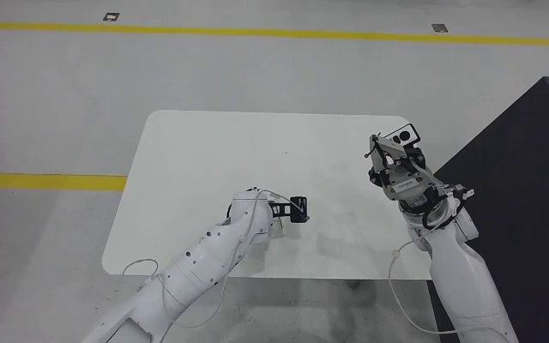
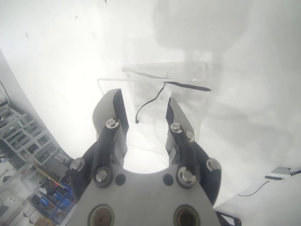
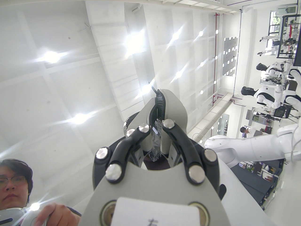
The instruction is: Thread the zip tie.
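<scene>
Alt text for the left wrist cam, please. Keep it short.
The left gripper, jaws open, hangs over a white table with a thin black zip tie curving just in front of it. Two more black strips lie just beyond, all on what looks like a clear plastic stand.

Left arm (image 1: 206,257) and right arm (image 1: 459,257): glossy white shells, a thin white cable (image 1: 396,279) looping off each near the frame bottom. Left gripper (image 2: 144,95): pale grey fingers (image 2: 102,111), black ribbed pads (image 2: 120,109), black links, silver screws (image 2: 112,123). Right gripper (image 3: 158,95) same build, plus a white label (image 3: 155,212) with black marking at bottom centre.
</scene>
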You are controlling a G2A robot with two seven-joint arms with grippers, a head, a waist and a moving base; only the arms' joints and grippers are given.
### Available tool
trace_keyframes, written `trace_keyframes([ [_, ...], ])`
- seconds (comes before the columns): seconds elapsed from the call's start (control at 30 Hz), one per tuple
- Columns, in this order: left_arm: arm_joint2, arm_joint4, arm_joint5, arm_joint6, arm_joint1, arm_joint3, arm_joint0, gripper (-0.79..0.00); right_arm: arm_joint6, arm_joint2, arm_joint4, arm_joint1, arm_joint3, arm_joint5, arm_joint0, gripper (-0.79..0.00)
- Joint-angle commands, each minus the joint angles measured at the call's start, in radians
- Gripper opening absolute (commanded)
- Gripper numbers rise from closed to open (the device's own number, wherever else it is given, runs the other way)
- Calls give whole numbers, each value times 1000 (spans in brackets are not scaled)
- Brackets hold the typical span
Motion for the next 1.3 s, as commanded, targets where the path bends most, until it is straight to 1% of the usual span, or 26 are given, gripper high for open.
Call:
trace_keyframes([
  [0.0, 9, -14, 4, -4, -3, 7, -9, -446, 0, 0, 0, 0, 0, 0, 0, -785],
  [0.17, 23, -53, 3, -2, -3, 27, -27, -471, 0, 0, 0, 0, 0, 0, 0, -785],
  [0.23, 30, -67, 3, -3, -3, 34, -33, -514, 0, 0, 0, 0, 0, 0, 0, -785],
  [0.37, 38, -93, 2, -2, -2, 39, -43, -554, 0, 0, 0, 0, 0, 0, 0, -785],
  [0.5, 46, -112, 4, -4, -1, 42, -53, -573, 0, 0, 0, 0, 0, 0, 0, -785],
  [0.57, 49, -128, 2, -2, 1, 39, -58, -610, 0, 0, 0, 0, 0, 0, 0, -785],
  [0.63, 57, -139, 0, 0, 2, 46, -62, -622, 0, 0, 0, 0, 0, 0, 0, -785],
  [0.73, 74, -158, -1, 1, 4, 68, -71, -600, 0, 0, 0, 0, 0, 0, 0, -785],
  [0.93, 104, -202, -2, 2, 6, 81, -92, -736, 0, 0, 0, 0, 0, 0, 0, -785],
  [1.0, 112, -213, 2, -2, 7, 76, -100, -785, 0, 0, 0, 0, 0, 0, 0, -785],
  [1.13, 117, -226, 13, -13, 13, 51, -111, -785, 0, 0, 0, 0, 0, 0, 0, -785],
  [1.27, 112, -198, 33, -33, 26, -15, -108, -785, 0, 0, 0, 0, 0, 0, 0, -785],
])
